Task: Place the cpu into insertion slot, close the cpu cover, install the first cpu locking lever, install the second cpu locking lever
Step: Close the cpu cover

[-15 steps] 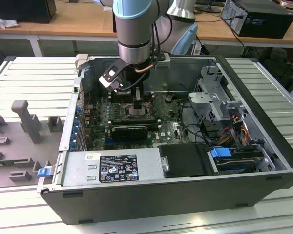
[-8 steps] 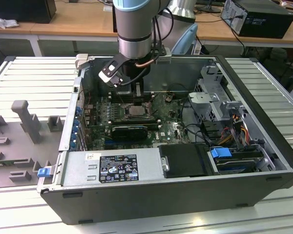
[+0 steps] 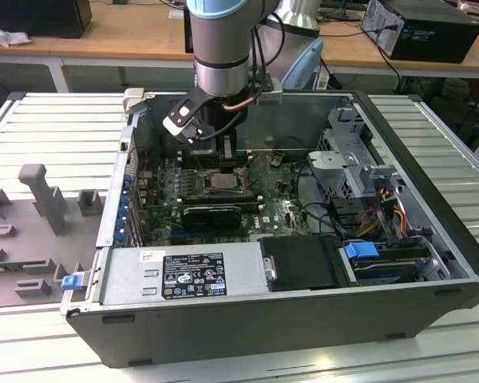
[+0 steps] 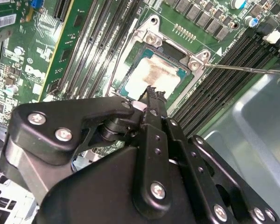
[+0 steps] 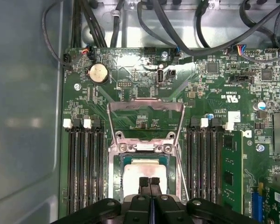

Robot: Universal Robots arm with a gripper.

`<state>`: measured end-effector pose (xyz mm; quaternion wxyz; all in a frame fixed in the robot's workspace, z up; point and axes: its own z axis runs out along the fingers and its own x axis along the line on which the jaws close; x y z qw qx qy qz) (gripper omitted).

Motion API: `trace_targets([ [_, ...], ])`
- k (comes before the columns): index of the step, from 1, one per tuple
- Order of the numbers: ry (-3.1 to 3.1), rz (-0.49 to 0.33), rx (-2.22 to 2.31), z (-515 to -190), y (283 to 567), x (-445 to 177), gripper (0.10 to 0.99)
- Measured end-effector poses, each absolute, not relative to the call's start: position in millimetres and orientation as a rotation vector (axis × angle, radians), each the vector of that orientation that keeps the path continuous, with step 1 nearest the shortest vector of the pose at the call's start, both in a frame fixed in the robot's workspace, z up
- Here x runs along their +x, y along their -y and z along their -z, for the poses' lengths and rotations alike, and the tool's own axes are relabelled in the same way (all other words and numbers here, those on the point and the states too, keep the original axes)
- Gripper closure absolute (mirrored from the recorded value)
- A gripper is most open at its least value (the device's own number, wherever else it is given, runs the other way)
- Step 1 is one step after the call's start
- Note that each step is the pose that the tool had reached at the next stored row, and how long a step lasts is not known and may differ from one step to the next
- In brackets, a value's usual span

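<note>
Found cpu (image 5: 133, 173) seated in slot (image 5: 115, 175), cover (image 5: 144, 103) beside it open, levers (image 4: 242, 69) free; gripper (image 5: 149, 183) just above, closed on nothing.

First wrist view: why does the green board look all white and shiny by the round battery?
In the first wrist view, light glares off the motherboard beside the coin battery, washing it pale; in the second wrist view the cpu is evenly lit, and the black fingers look dark.

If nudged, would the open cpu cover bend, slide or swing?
The cpu cover looks like thin sheet metal with a big cut-out: probably light, slightly springy. It seems hinged at the insertion slot, so a push likely swings it, not slides.
</note>
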<state>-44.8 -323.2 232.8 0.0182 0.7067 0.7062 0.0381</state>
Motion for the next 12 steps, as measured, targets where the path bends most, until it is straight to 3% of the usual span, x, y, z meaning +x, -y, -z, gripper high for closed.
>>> trace_targets([
  [12,-2.193,-0.118,2.195,-236.8,323.2,-44.7,0.980],
])
